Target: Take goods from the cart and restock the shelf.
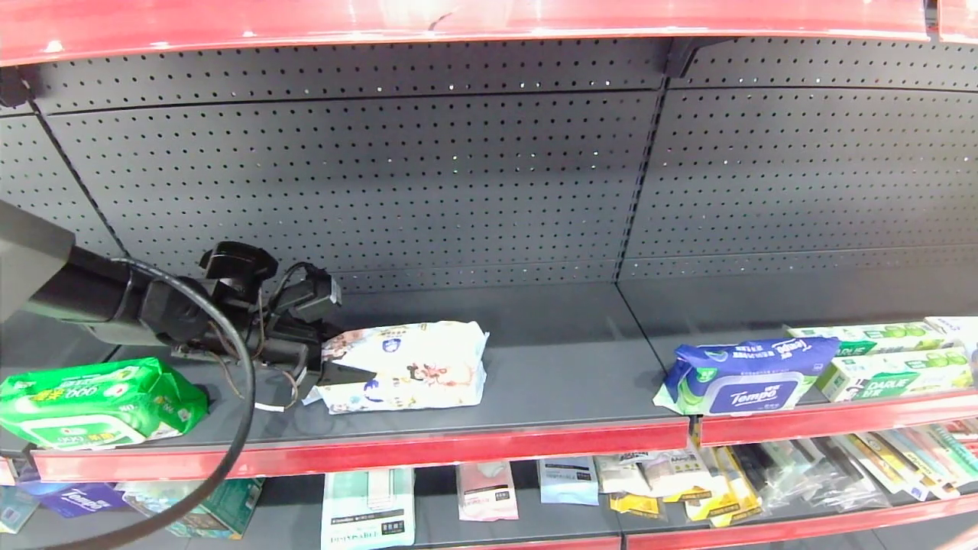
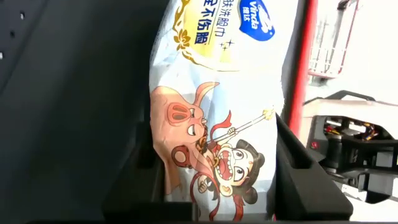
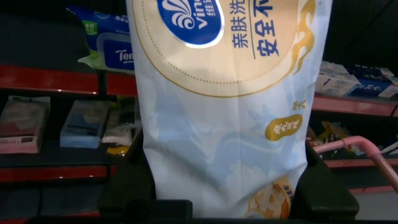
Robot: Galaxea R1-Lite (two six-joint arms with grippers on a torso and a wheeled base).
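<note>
The white soft plastic pack printed with cartoon figures [image 1: 412, 363] lies flat on the dark grey metal shelf [image 1: 550, 367], in its left bay and close to the red front lip. Our left pincer [image 1: 330, 372] is pinching this pack at its left end. In the left wrist view we see its black fingers [image 2: 298, 174] pressed against both sides of the wrapper.

Our right pincer [image 3: 227, 190] is pinching a second pack of white and pale blue soft plastic with a blue emblem in a gold ring [image 3: 224, 124], which it holds off the shelf. Red-edged shelves of small goods and a pink bar [image 3: 354, 146] stand behind it.

On the shelf, a green soft pack of wipes [image 1: 99, 401] sits at the far left, just beside our left arm. In the right bay, a blue and white pack of wipes [image 1: 745, 374] lies at the front edge, with green and white cartons [image 1: 894, 367] just beside it. On the shelf below we see a row of small flat packets [image 1: 489, 489].
</note>
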